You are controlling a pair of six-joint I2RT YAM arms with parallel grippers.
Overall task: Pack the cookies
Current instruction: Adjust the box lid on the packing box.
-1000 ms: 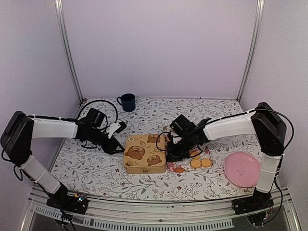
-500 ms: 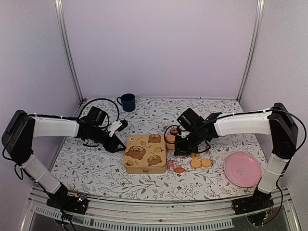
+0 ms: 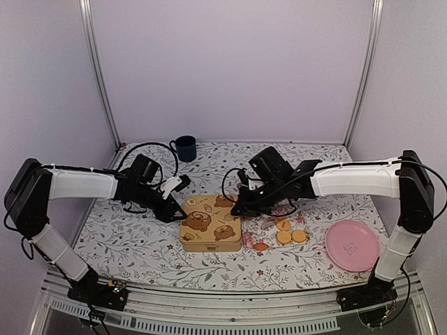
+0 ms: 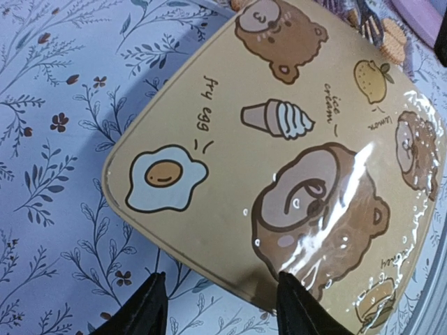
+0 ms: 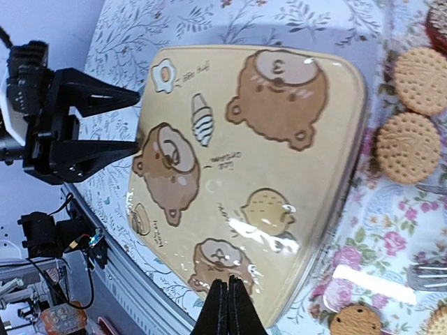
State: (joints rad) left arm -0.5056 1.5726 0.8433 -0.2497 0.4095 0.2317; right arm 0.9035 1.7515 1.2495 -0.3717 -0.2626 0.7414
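A square yellow tin [image 3: 209,223] printed with bears lies shut between my arms; its lid fills the left wrist view [image 4: 279,153] and the right wrist view [image 5: 244,160]. Round golden cookies [image 3: 288,234] lie loose on the cloth to its right, two of them at the right wrist view's edge [image 5: 408,146]. My left gripper [image 3: 174,209] is open at the tin's left side, one finger [image 4: 300,307] over the lid's edge and the other over the cloth. My right gripper [image 5: 229,286] is shut and empty, above the tin's right part [image 3: 237,208].
A pink plate [image 3: 353,246] sits at the front right. A dark blue mug [image 3: 186,148] stands at the back left. Flowered cloth [image 3: 140,237] covers the table, and a clear wrapper with pink flowers [image 5: 391,244] lies under the cookies. A metal rail runs along the near edge.
My right arm has risen, from low at the tin's right edge to above it, still shut. The left gripper has barely moved.
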